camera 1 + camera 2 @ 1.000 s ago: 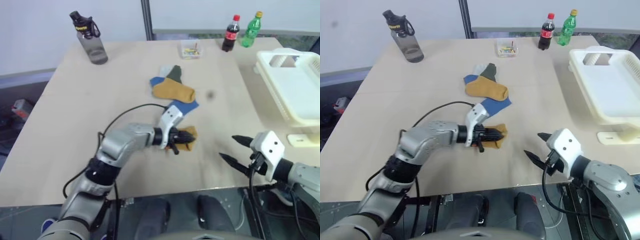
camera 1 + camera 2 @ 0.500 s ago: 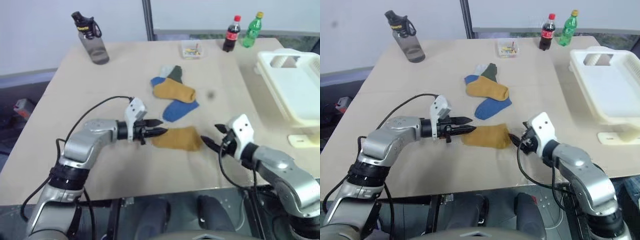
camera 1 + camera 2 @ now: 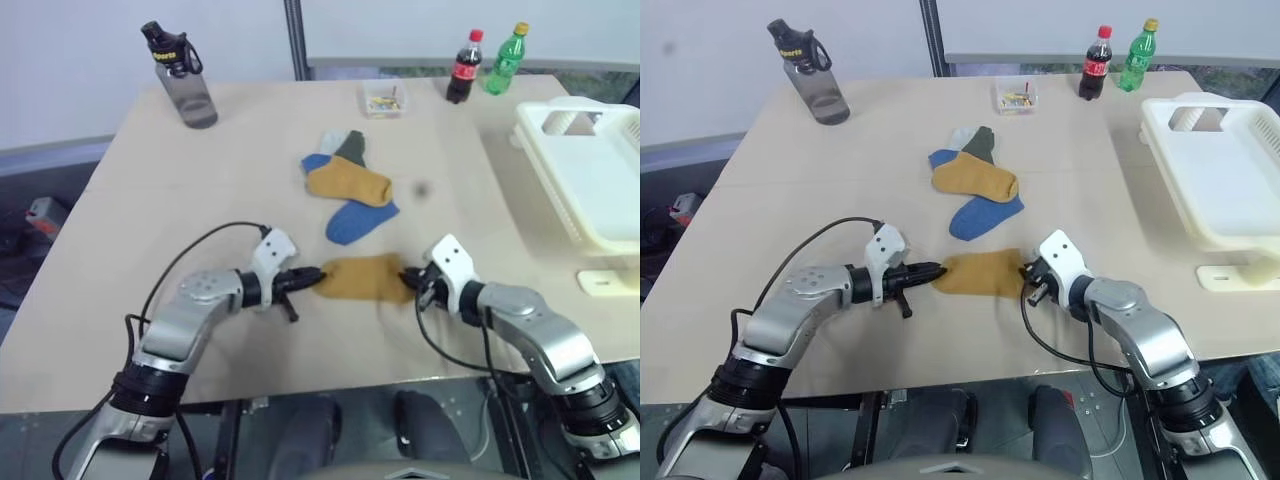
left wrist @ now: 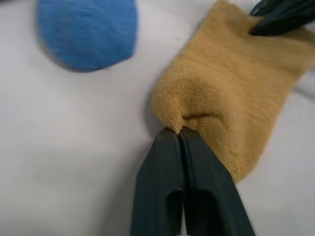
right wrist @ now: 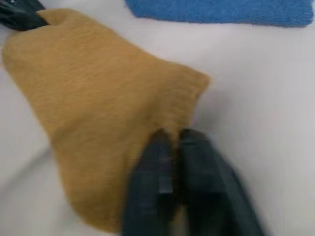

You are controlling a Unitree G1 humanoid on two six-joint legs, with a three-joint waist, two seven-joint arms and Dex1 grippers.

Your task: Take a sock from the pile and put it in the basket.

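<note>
Mustard sock (image 3: 362,279) lies flat on the table (image 3: 180,200), lower centre of the head view, apart from the pile (image 3: 345,175) above it. Left gripper (image 4: 178,132): fingers pressed together, pinching a fold at one edge of the sock. Right gripper (image 5: 172,137): fingers closed, nipping the opposite edge. Blue sock (image 3: 358,220) just above, between sock and pile. Basket (image 3: 590,170) at right edge of frame, well apart.

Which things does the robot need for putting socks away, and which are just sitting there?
Needed: mustard sock, pinched by left gripper and right gripper; sock pile; white basket.

Just sitting there: grey water bottle, cola bottle, green bottle, small clear tub.
</note>
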